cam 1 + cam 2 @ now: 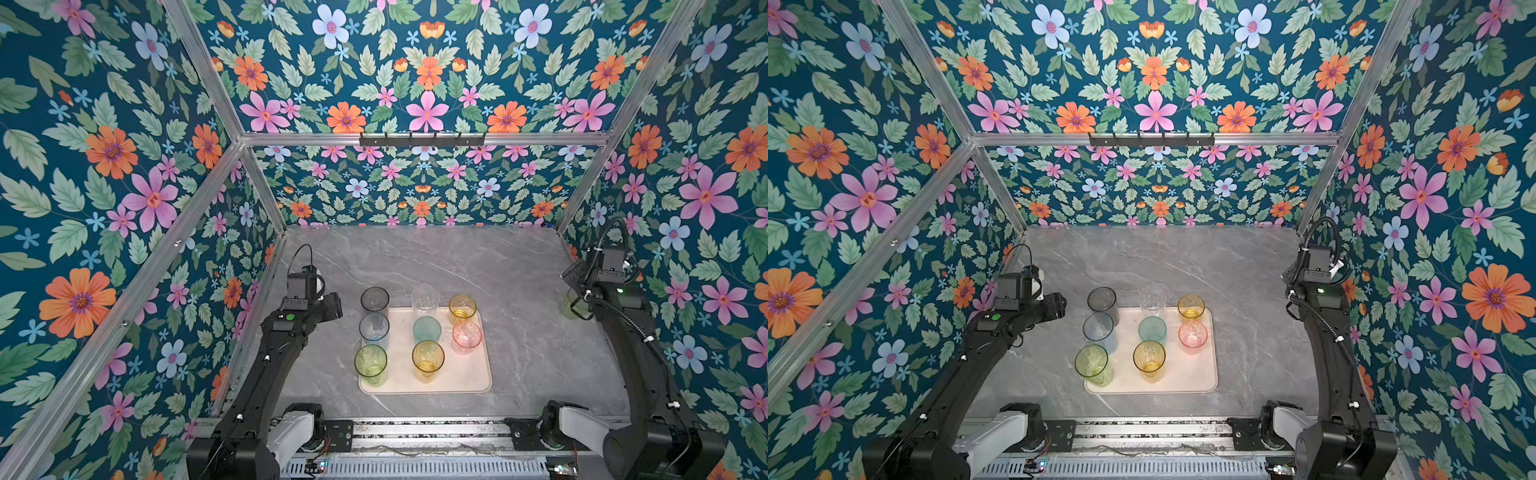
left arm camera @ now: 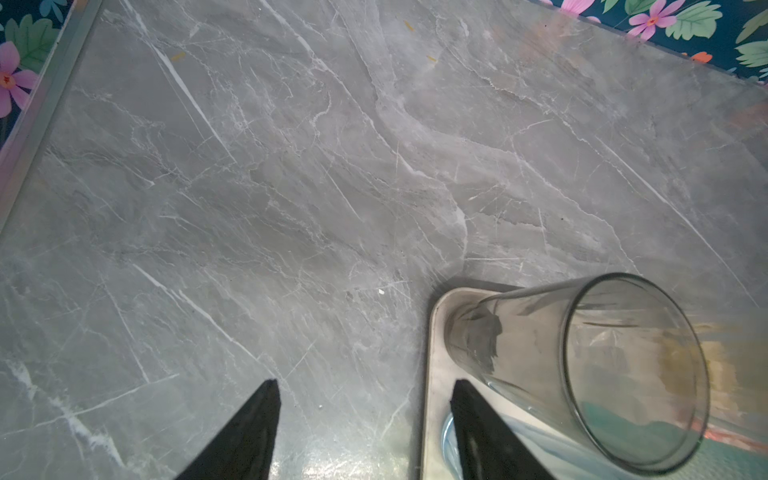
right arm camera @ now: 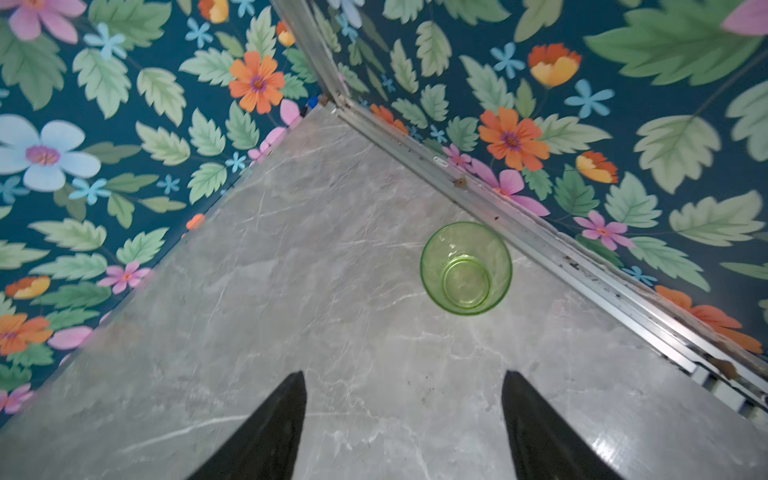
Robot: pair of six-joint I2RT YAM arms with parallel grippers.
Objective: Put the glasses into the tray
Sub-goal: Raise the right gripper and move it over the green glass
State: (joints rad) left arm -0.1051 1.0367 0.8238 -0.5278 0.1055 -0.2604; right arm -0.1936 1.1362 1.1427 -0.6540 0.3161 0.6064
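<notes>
**Tray** (image 1: pixel 473 384): pale pink and flat, at the middle of the bench (image 1: pixel 540 282), nearer its front edge.

**On the tray, eight, all upright:**
- Left rim, far corner forward: grey glass (image 1: pixel 374 299), blue glass (image 1: pixel 374 326), tall green glass (image 1: pixel 370 361).
- Middle: clear glass (image 1: pixel 424 297), teal glass (image 1: pixel 427 329), amber glass (image 1: pixel 428 357).
- Right side: second amber glass (image 1: pixel 462 307), pink glass (image 1: pixel 466 336).
- The tray's front right part is bare.

**Off the tray, one:** small green glass (image 3: pixel 465 268), upright on the bench just beside its right edge, well apart from the tray.

**Right fingers** (image 3: pixel 403 374): spread wide and holding nothing. They hang above the bench with the small green glass ahead of them, not between them.

**Left fingers** (image 2: pixel 365 380): parted and empty, near the tray's far left corner beside the grey glass.

**Step in hand, by my reckoning:** the reach for the last glass.

**Next move calls for:**
- bringing the right fingers on until the small green glass stands between them, with little room to spare on the bench-edge side;
- closing gently on its wall;
- carrying it across to the bare front right patch and setting it down clear of the pink and amber glasses.
</notes>
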